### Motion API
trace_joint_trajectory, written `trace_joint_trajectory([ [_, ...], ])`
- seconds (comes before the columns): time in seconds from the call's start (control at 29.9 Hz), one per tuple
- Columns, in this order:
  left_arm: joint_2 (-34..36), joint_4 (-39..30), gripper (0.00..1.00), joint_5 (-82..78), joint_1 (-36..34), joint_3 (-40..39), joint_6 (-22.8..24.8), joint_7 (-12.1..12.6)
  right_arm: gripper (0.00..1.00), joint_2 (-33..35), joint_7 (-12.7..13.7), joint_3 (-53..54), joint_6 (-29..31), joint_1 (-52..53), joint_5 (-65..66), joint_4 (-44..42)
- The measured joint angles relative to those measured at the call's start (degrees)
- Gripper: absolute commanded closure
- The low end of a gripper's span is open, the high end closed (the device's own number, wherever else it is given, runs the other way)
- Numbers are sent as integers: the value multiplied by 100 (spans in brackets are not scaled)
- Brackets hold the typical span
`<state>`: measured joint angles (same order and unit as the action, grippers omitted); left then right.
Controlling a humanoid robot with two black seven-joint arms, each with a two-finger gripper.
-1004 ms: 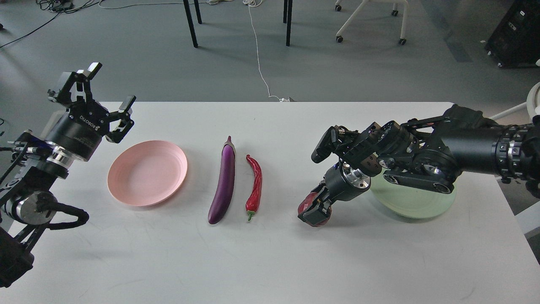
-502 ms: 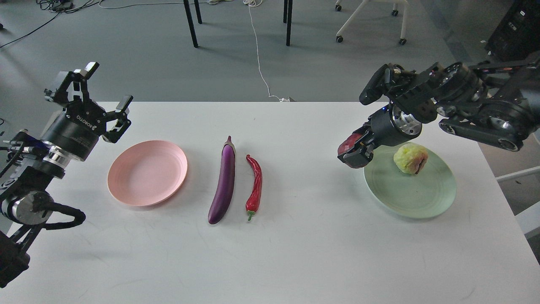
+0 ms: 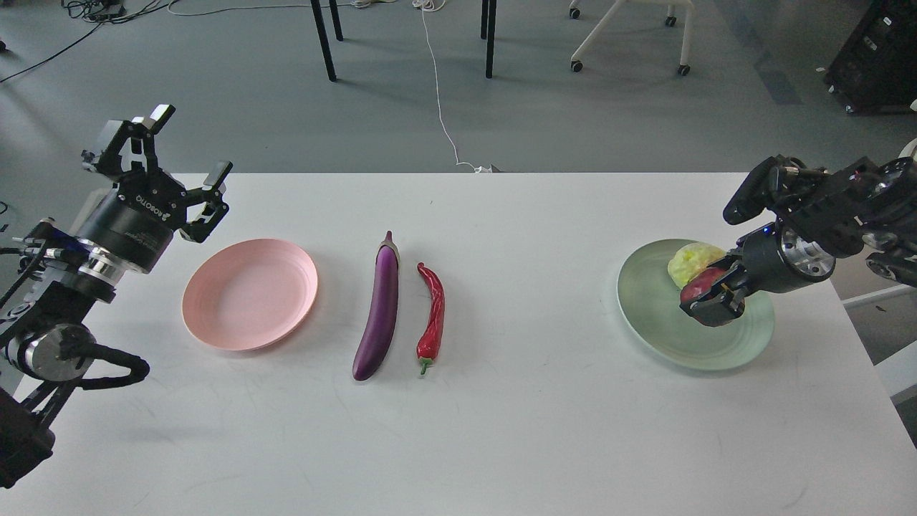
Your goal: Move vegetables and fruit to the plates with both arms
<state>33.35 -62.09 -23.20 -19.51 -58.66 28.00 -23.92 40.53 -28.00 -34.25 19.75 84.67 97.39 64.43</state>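
My right gripper is shut on the dark-red pomegranate and holds it over the mint green plate. The lumpy yellow-green fruit lies on that plate, just behind the gripper. The purple eggplant and the red chili pepper lie side by side at the table's middle. The pink plate is bare, left of them. My left gripper is open and empty, raised above the table's far left edge, behind the pink plate.
The white table ends close to the right of the green plate. Beyond its far edge are grey floor, black table legs, a white cable and a chair base.
My right gripper lifted the pomegranate from the table right of the chili, carried it up and rightward, then lowered it over the green plate. The left arm barely moved.
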Motion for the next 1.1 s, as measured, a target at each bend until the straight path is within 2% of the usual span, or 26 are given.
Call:
trace_joint_trajectory([
  [0.3,13,-48,2,-8,0,-14,0,1,3,168,0,157,-15,-129,-42,100],
  [0.47,37,-49,2,-9,0,-18,0,2,3,530,0,903,13,-136,-519,432],
  [0.57,77,-50,2,-10,-3,-18,0,2,3,736,1,1389,26,-190,-1759,502],
  [0.8,76,-50,2,-124,-68,60,0,-5,3,901,2,2034,-39,-919,-5978,446],
  [1.0,-38,-72,2,-953,-87,69,0,-14,3,689,2,3038,-143,-2299,-9509,242],
  [1.1,-142,-143,2,-1476,-102,65,1,-15,3,401,2,3815,-91,-3133,-10170,-179],
])
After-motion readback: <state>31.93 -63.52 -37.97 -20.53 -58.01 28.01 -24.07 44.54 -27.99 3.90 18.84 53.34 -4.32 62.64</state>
